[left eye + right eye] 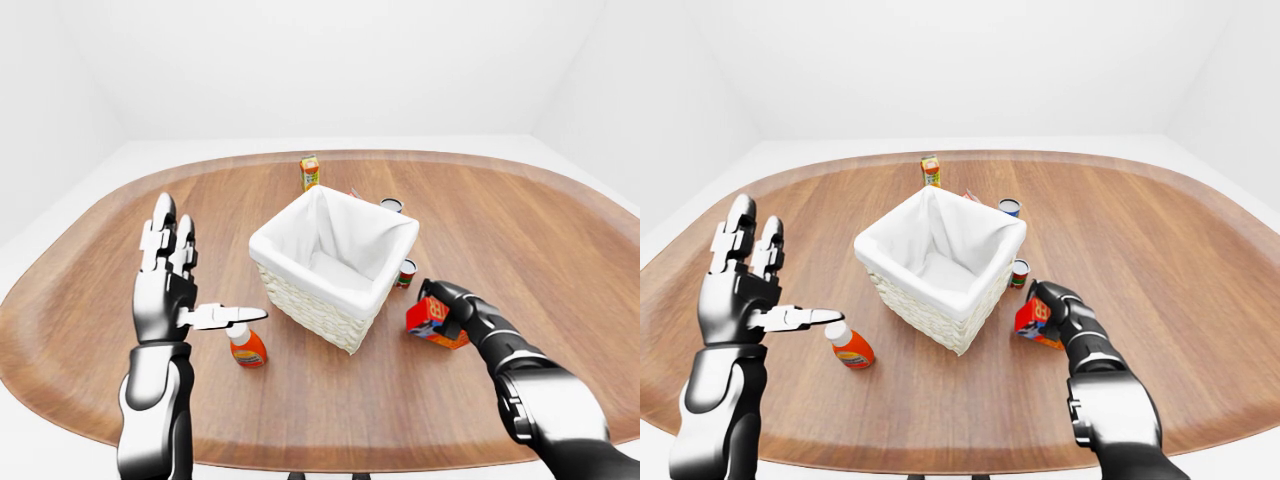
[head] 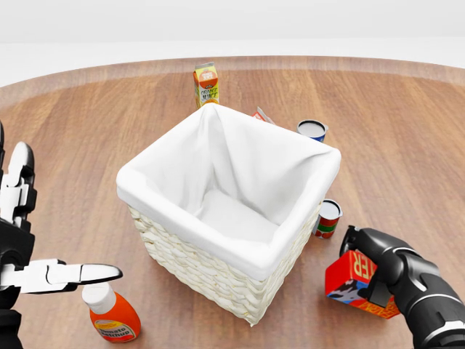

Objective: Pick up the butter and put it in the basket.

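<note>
- Butter, a red and orange carton (image 2: 354,286), is sitting tilted in the right robot hand (image 2: 385,273), whose black fingers are clenching it and hiding its far end, just right of the white-lined wicker basket (image 2: 218,269).
- Left robot hand (image 1: 168,290) is hovering with fingers spread, partly covering an orange sauce bottle (image 1: 245,345) on the wooden surface (image 1: 560,250).

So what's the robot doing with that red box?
The right hand has its fingers wrapped around the butter, the red box, holding it tilted just to the right of the basket in the head view. The basket is empty inside. The left hand is held up open, not touching anything, above a ketchup bottle. The butter isn't in the basket yet.
</note>
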Tool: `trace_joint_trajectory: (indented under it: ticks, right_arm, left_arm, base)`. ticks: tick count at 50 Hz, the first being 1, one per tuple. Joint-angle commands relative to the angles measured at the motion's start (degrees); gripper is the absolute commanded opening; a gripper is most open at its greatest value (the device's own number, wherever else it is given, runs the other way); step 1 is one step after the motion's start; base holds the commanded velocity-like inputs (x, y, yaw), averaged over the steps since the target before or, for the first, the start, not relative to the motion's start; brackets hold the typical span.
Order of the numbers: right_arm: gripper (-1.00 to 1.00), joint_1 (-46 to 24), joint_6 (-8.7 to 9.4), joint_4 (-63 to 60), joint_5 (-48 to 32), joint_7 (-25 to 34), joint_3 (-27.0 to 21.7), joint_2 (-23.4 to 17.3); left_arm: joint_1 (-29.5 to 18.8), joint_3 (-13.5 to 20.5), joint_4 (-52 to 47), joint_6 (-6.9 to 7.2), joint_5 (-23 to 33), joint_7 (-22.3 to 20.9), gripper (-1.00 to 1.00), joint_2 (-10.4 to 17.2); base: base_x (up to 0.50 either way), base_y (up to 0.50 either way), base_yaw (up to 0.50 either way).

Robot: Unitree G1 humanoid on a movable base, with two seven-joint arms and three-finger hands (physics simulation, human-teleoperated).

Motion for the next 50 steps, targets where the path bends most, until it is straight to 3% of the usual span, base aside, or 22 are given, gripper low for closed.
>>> trace_joint_trajectory:
  ticks: [1, 15, 23, 50]
  right_arm:
    - [-1.00, -1.1, 0.00, -2.4, 8.7, 2.6, -2.4, -3.3]
    - [-1.00, -2.0, 0.00, -4.7, 21.2, 4.1, -5.5, -7.5]
    - [-1.00, -3.8, 0.00, -7.5, 28.0, 8.4, -7.2, -9.2]
    - [-1.00, -10.7, 0.00, -21.6, 36.5, 14.2, -10.0, -14.3]
  left_arm:
    - [-0.2, 0.2, -1.2, 0.00, -0.1, 0.1, 1.00, 0.1]
    - [-0.6, 0.5, -2.1, 0.00, -0.2, 0.0, 1.00, 0.3]
    - [-0.7, 0.6, -2.8, 0.00, -0.1, 0.0, 1.00, 0.4]
    - [-2.0, 1.5, -5.3, 0.00, -0.3, -0.1, 1.00, 1.0]
  base:
    - [0.00, 0.00, 0.00]
    - [0.00, 0.00, 0.00]
    - [0.00, 0.00, 0.00]
    - [0.00, 0.00, 0.00]
